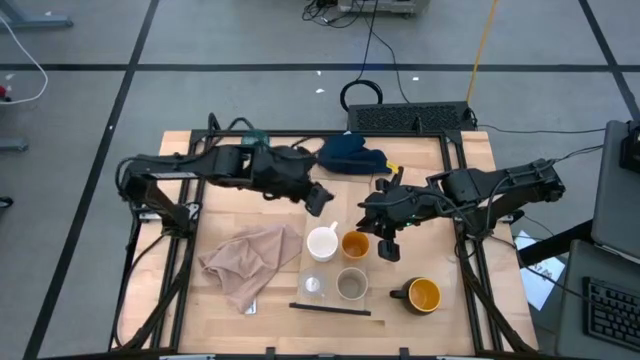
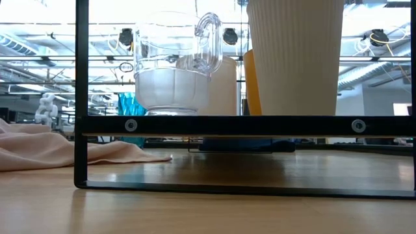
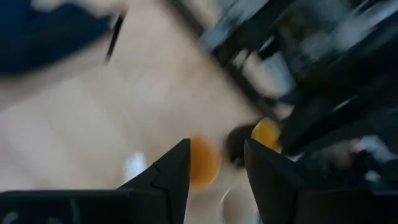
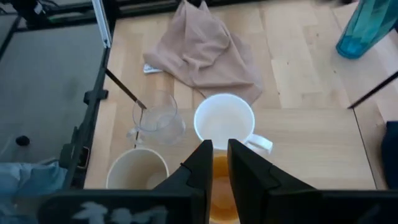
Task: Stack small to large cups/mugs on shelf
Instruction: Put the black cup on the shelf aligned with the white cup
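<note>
The shelf (image 1: 375, 300) lies at the table's near middle and bears the white mug (image 1: 322, 243), the small orange cup (image 1: 355, 245), the tiny clear cup (image 1: 313, 286) and the beige cup (image 1: 351, 285). The dark yellow-lined mug (image 1: 422, 294) stands on the table right of the shelf. The teal tumbler (image 4: 367, 25) stands far left, partly hidden by my left arm. My right gripper (image 1: 386, 246) is at the orange cup's right side, fingers nearly together. My left gripper (image 1: 320, 200) is open and empty, above the table beyond the white mug. My right gripper comes at the small orange cup (image 4: 221, 186) from above and from the table's right, slanting down. Its fingers (image 4: 202, 163) stand close together over the cup's rim on the side nearest the arm. The fingers hide the place of contact. The cup stands upright on the shelf.
A beige cloth (image 1: 250, 262) lies crumpled left of the shelf. A dark blue cloth (image 1: 350, 155) lies at the far middle. A dark frame runs around the table's edges (image 1: 470, 290). In the low view the clear cup (image 2: 172, 65) and beige cup (image 2: 296, 58) stand foremost.
</note>
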Controlling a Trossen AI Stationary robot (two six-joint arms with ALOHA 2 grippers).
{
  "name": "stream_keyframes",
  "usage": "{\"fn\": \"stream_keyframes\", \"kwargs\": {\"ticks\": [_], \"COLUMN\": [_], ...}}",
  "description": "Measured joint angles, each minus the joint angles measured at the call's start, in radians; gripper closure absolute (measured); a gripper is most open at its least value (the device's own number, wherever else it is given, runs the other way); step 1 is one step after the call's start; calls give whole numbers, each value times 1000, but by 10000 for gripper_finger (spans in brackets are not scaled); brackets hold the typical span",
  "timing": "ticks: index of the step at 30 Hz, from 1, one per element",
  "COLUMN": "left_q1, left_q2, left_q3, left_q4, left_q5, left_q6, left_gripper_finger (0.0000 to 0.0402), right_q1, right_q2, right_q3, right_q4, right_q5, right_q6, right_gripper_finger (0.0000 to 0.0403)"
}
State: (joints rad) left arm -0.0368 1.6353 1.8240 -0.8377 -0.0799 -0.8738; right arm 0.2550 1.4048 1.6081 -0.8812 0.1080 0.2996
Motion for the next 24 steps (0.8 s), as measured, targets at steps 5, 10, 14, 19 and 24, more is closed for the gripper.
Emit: {"fn": "stream_keyframes", "kwargs": {"ticks": [5, 10, 14, 19, 24], "left_q1": [0, 0, 0, 0, 0], "left_q2": [-25, -22, -18, -18, -18], "left_q3": [1, -1, 0, 0, 0], "left_q4": [126, 207, 257, 305, 315], "left_q5": [-27, -26, -26, -27, -79], "left_q6": [39, 24, -8, -47, -46], "left_gripper_finger": [252, 252, 252, 252, 252], "right_q1": [0, 7, 21, 39, 51], "right_q2": [0, 0, 0, 0, 0], "right_q3": [0, 0, 0, 0, 0], "right_q4": [28, 49, 59, 100, 154], "right_q5": [0, 1, 0, 0, -3], "right_q6": [2, 3, 2, -2, -4], "right_gripper_finger": [361, 361, 361, 361, 361]}}
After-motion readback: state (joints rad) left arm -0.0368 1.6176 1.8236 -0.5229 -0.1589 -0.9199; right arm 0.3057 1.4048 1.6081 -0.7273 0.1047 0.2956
